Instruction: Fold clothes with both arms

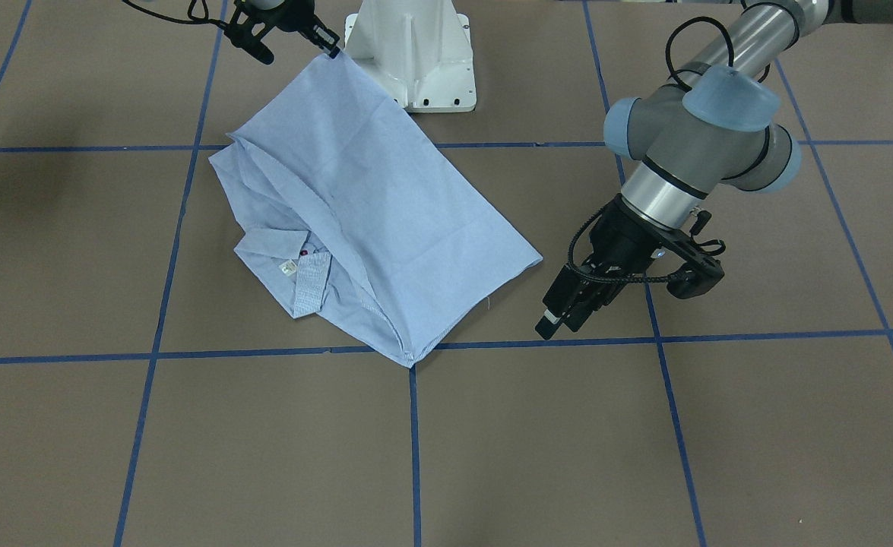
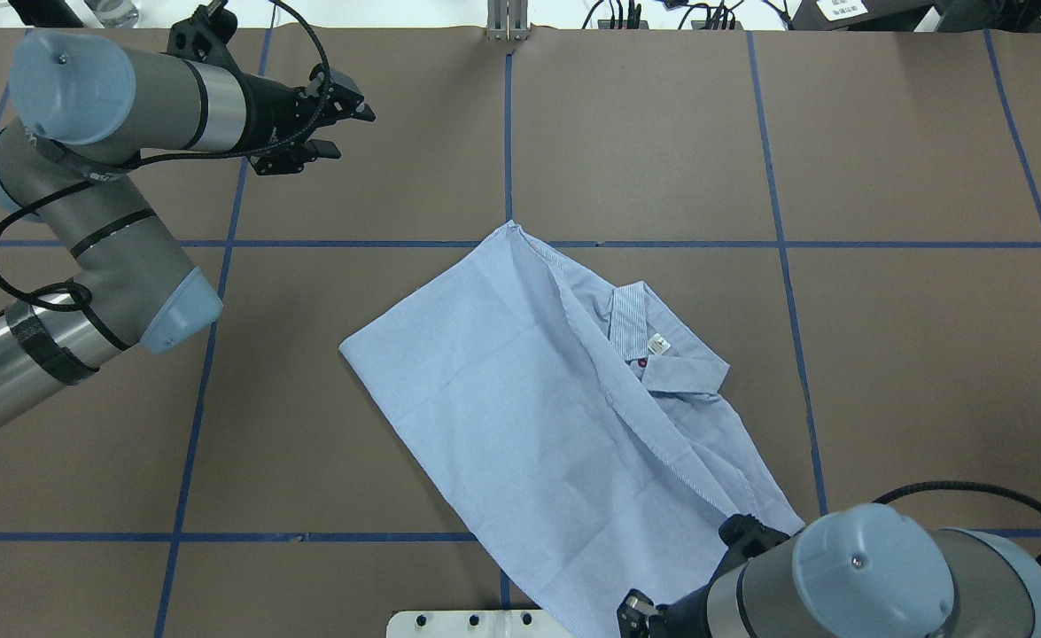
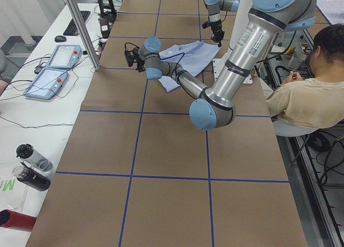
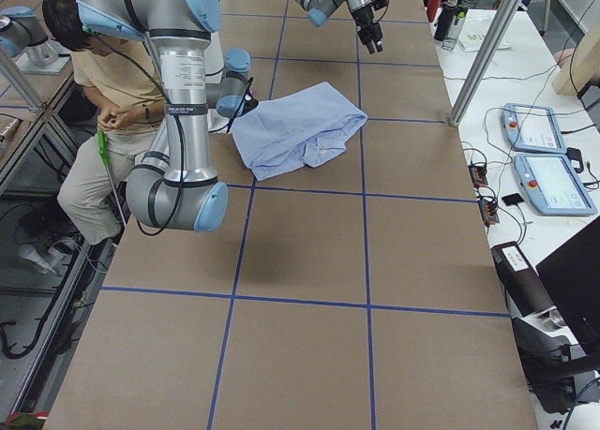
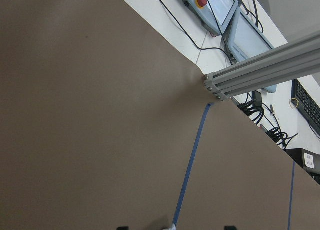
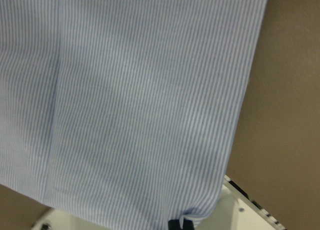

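Observation:
The light blue striped shirt (image 1: 370, 220) lies folded on the brown table, collar and white neck label (image 1: 288, 267) facing up. It also shows in the overhead view (image 2: 529, 399). My right gripper (image 1: 334, 52) is shut on one corner of the shirt and holds it raised near the pedestal. In the right wrist view the fabric (image 6: 140, 99) hangs from the pinched gripper (image 6: 180, 224). My left gripper (image 1: 556, 323) is open and empty, apart from the shirt, over bare table; it also shows in the overhead view (image 2: 349, 131).
The white pedestal base (image 1: 412, 53) stands just behind the raised corner. An aluminium post (image 5: 260, 72) stands at the table's far edge, with teach pendants (image 3: 54, 69) beyond. A seated person (image 3: 306, 96) is beside the robot. Bottles (image 3: 29, 166) stand off the table.

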`<control>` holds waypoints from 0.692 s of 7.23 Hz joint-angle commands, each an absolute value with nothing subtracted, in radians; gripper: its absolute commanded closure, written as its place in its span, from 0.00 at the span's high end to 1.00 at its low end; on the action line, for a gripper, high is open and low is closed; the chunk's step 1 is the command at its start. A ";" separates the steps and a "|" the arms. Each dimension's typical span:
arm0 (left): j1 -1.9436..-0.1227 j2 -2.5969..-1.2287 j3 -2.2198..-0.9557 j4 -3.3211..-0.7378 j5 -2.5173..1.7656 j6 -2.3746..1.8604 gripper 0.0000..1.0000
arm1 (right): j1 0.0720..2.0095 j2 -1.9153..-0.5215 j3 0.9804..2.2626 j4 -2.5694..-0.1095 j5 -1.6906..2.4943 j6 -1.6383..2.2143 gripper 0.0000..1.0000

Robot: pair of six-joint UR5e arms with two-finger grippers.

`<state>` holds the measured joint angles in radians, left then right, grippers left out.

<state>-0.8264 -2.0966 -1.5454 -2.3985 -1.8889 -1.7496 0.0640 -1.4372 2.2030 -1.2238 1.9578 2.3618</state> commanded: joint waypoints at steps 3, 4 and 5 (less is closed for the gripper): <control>-0.674 -1.922 -1.718 -2.254 -1.876 -1.822 0.71 | 0.298 -1.428 2.231 -1.223 2.017 2.367 1.00; -0.614 -1.898 -1.721 -2.253 -1.817 -1.848 0.71 | 0.402 -1.425 2.226 -1.223 2.019 2.353 1.00; -0.551 -1.887 -1.721 -2.250 -1.757 -1.885 0.70 | 0.460 -1.422 2.215 -1.223 2.011 2.352 1.00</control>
<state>-0.6236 -1.9060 -1.7160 -2.2592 -1.8201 -1.8430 0.3665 -1.4262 2.2254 -1.2226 2.0128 2.3573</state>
